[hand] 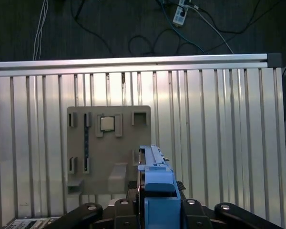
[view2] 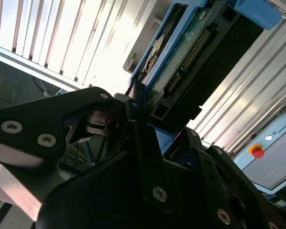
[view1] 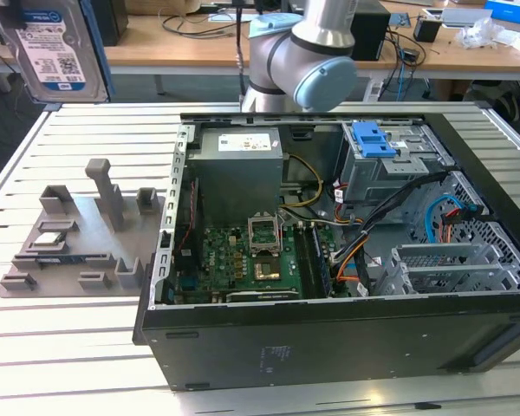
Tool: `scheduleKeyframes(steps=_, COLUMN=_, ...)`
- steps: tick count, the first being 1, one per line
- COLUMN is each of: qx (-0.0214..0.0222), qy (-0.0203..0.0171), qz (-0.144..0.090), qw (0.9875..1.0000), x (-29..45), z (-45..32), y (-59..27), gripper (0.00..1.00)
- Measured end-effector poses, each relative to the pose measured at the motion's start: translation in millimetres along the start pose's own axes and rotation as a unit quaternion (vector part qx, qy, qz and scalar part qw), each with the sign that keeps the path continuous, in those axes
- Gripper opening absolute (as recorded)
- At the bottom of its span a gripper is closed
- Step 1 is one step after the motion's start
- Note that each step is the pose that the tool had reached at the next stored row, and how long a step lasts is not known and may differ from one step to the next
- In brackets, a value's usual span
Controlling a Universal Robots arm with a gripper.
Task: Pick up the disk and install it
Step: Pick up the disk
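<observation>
Table (view1: 69, 347), alu slats: PC case (view1: 329, 347), tray (view1: 80, 227); disk (view1: 56, 52) in fingers (view2: 145, 152); desks (view1: 199, 52) behind

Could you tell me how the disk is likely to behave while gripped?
Likely stiff: the disk stands upright, unbent. Its metal body suggests heft for its size. Held by one end by the gripper, it might pivot.

Cables (view1: 397, 211) crowd the open case (view1: 329, 347) beside the drive cage (view1: 374, 178).
</observation>
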State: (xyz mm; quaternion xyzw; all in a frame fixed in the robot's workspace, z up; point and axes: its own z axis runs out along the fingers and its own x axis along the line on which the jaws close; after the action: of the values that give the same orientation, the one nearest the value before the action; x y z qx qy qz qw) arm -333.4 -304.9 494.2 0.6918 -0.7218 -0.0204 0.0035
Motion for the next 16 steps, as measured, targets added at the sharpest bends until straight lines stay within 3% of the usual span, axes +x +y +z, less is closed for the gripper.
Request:
scheduleKeyframes(steps=3, qx=-0.0006, qy=0.0001, qz=0.0, qw=1.0, x=-0.6, z=-0.6, y=-15.8, gripper=0.37)
scheduleKeyframes(steps=7, qx=-0.0019, qy=0.0001, qz=0.0, qw=1.0, x=-2.0, z=-1.6, y=-46.5, gripper=0.37)
scheduleKeyframes(steps=10, qx=-0.003, qy=0.0001, qz=0.0, qw=1.0, x=-2.6, z=-2.1, y=-62.3, gripper=0.37)
scheduleKeyframes(steps=16, qx=-0.0059, qy=0.0003, qz=0.0, qw=1.0, x=-4.9, z=-3.7, y=-114.7, gripper=0.37)
